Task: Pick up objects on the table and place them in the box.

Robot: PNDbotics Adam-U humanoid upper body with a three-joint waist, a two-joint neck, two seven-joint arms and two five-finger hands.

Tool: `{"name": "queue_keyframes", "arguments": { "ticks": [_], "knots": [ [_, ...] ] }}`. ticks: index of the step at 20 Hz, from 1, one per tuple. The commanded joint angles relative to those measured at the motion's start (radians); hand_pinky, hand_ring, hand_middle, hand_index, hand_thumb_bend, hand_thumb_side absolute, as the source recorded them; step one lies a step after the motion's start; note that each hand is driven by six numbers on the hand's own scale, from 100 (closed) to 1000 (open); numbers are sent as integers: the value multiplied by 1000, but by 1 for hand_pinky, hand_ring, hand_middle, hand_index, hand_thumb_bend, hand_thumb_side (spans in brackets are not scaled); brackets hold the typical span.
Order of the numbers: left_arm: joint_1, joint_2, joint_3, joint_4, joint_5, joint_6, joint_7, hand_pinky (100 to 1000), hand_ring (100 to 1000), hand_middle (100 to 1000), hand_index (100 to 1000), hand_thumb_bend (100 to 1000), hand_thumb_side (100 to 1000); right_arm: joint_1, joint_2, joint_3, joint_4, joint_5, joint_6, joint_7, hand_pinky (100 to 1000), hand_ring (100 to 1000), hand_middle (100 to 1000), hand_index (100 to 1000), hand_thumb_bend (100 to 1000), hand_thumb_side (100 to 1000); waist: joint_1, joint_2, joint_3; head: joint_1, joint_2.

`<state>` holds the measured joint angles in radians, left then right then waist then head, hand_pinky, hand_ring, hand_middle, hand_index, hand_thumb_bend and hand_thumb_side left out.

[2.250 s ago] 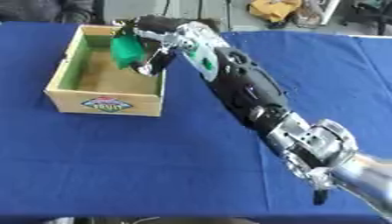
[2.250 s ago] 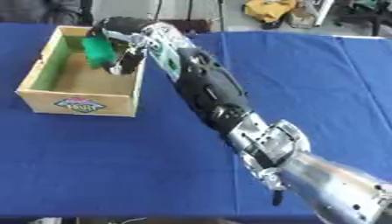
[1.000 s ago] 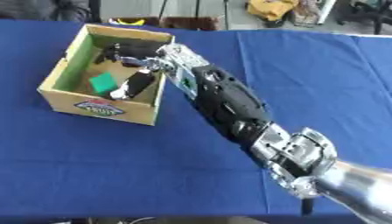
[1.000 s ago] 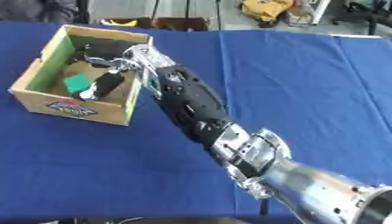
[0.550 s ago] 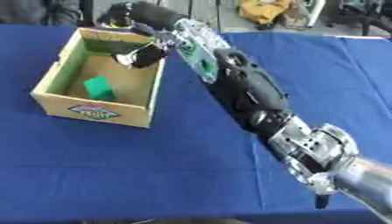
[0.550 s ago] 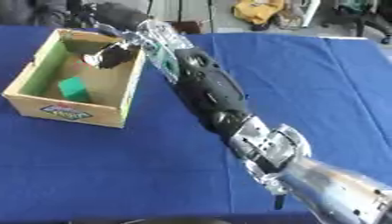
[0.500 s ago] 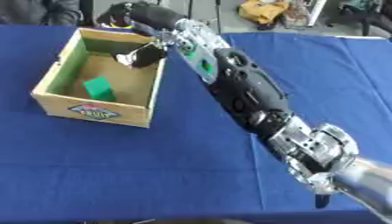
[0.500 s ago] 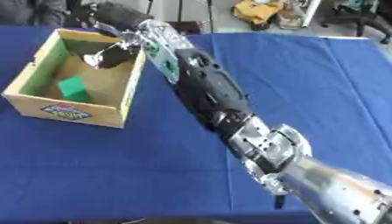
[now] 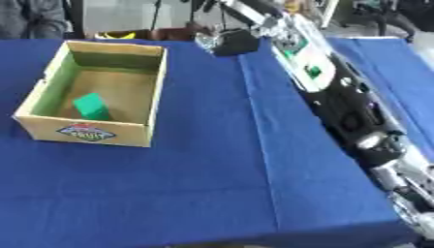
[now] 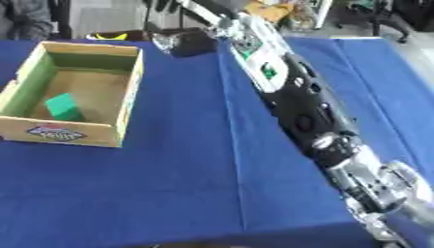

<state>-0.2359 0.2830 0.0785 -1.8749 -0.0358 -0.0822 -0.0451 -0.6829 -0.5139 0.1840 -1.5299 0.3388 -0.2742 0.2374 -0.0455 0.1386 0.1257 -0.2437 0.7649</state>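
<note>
Box: a cardboard box [image 9: 152, 92] with a fruit label on its front wall sits in the upper left of the frame on the blue-covered worktop [image 9: 212, 184], open side up.
Green block: the green block [image 9: 91, 106] rests on the box floor, toward the front left corner, tilted a little; it is inside, apart from the hand.
Right hand: the right hand [image 9: 227, 42] shows in the upper middle of the frame, past the box's far right corner and above the worktop's back edge; it holds nothing.
Fingers: blurred, but open.
Right arm: it runs from the lower right corner up to the top middle, well apart from the box.
Left hand: not in view.
Other objects: no further object to collect shows on the blue cloth in either view.
Step in hand: by my reading, clearing the hand away from the box once the block is dropped.
How to do it well: carry the wrist up and to the right so the forearm stays off the box's right wall; keep the fingers from catching the rim; then look over the worktop for anything left before reaching again.
Risk: a low sweep could nudge the box askew.
</note>
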Motion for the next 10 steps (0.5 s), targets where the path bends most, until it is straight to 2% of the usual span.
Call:
{"name": "queue_keyframes", "arguments": {
  "ticks": [1, 5, 10],
  "knots": [
    [-2, 22, 14, -10, -5, -1, 8, 407, 324, 430, 569, 676, 747, 55, -76, -61, -98, -126, 55, -46, 652, 700, 739, 880, 100, 591, 10, -13, -14, 18, 5],
    [3, 20, 16, -8, -6, -1, 11, 407, 324, 432, 569, 671, 751, 170, -96, -120, -140, -269, 104, -111, 633, 679, 720, 876, 100, 697, 15, -9, -43, 28, 5],
    [12, 17, 18, -4, -5, 0, 12, 406, 329, 438, 570, 662, 760, 268, -75, -182, -151, -400, 137, -191, 614, 657, 702, 867, 100, 836, 23, -6, -65, 43, 5]
  ]
}}
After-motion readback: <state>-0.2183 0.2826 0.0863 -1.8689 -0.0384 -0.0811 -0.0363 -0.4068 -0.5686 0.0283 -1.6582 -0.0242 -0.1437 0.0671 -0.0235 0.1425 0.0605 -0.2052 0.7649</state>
